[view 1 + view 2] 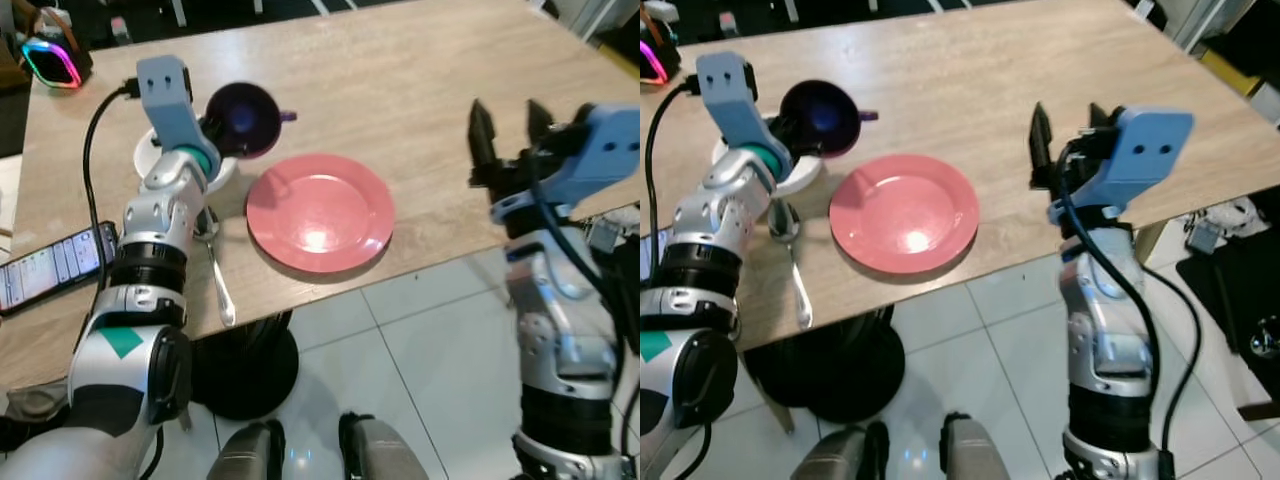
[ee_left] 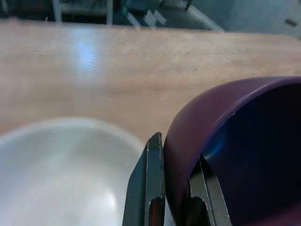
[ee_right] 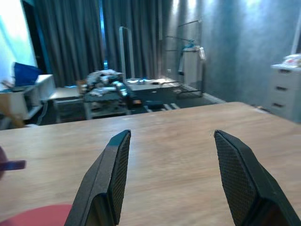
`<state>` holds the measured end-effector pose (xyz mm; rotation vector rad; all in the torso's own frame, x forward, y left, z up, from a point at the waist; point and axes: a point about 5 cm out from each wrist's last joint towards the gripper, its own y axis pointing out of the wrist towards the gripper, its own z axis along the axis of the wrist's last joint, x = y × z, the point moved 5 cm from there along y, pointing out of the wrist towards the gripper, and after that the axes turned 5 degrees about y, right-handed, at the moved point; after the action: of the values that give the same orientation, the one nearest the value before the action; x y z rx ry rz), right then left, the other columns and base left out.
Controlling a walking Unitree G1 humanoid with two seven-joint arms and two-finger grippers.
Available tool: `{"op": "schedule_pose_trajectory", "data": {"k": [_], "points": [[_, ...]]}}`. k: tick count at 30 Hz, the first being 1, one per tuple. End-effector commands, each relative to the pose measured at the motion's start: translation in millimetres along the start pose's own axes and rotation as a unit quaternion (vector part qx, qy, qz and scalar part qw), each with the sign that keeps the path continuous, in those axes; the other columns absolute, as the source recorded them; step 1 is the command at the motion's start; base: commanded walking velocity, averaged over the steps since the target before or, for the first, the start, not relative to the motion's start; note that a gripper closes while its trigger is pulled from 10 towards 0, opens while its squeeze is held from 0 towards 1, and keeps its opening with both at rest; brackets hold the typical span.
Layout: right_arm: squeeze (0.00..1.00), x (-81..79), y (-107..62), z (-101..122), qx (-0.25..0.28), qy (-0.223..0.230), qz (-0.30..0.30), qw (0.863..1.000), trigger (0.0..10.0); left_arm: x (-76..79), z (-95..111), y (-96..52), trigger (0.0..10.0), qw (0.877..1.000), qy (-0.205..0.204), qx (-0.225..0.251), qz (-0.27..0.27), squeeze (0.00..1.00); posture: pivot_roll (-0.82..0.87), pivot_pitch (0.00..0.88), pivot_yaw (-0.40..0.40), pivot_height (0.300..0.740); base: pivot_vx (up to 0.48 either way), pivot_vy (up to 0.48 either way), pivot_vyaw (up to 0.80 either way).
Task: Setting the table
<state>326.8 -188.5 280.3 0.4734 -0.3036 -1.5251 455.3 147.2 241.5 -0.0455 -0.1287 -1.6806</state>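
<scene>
At upper left of the head view, the left gripper [image 2: 175,197] pinches the rim of the purple cup [image 1: 243,120], seemingly just above the white bowl [image 1: 222,175]. The pink plate [image 1: 320,212] lies mid-frame, a spoon [image 1: 219,280] at its left. The right gripper [image 1: 510,130] hovers spread wide at the wooden table [image 1: 400,80]'s right edge.

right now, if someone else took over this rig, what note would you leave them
Left gripper: fingers shut on the rim of the purple cup, held over the white dish.
Right gripper: open, holding nothing, above the table right of the pink plate.
Spoon lies left of the plate near the table edge.
Done: plate and spoon are out.
Left: set the cup down, likely on the plate.
</scene>
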Motion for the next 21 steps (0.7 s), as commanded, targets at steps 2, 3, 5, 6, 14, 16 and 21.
{"op": "schedule_pose_trajectory", "data": {"k": [2,3,5,6,14,16,21], "points": [[0.0,11.5,-7.8,3,-0.003,-0.016,-0.027,1.0,10.0,10.6,26,5.1,10.0,0.999,0.007,0.046,-0.023,0.0,-0.21,0.175,0.086,0.74,0.0,0.0,0.0],[0.0,11.5,-7.8,3,-0.003,-0.016,-0.027,1.0,10.0,10.6,26,5.1,10.0,0.999,0.007,0.046,-0.023,0.0,-0.21,0.175,0.086,0.74,0.0,0.0,0.0],[0.0,13.4,-11.4,7,-0.001,-0.021,-0.035,0.999,10.0,19.1,31,10.9,10.0,0.998,-0.013,0.045,-0.037,0.0,-0.23,0.186,0.098,0.74,0.0,0.0,0.0],[0.0,13.4,-11.4,7,-0.001,-0.021,-0.035,0.999,10.0,19.1,31,10.9,10.0,0.998,-0.013,0.045,-0.037,0.0,-0.23,0.186,0.098,0.74,0.0,0.0,0.0],[0.0,15.4,-20.0,13,-0.005,-0.029,-0.048,0.998,10.0,20.5,20,17.3,10.0,0.999,-0.024,0.017,-0.012,0.0,-0.27,0.198,0.106,0.74,0.0,0.0,0.0],[0.0,16.1,-21.2,14,-0.007,-0.031,-0.05,0.998,10.0,20.0,17,17.5,10.0,1.0,-0.025,0.015,-0.009,0.0,-0.27,0.198,0.106,0.74,0.0,0.0,0.0],[0.0,18.2,-25.1,15,-0.012,-0.034,-0.056,0.998,10.0,14.5,13,18.8,10.0,1.0,-0.015,0.018,0.008,0.58,-0.27,0.198,0.106,0.74,0.0,0.0,0.0]]}}
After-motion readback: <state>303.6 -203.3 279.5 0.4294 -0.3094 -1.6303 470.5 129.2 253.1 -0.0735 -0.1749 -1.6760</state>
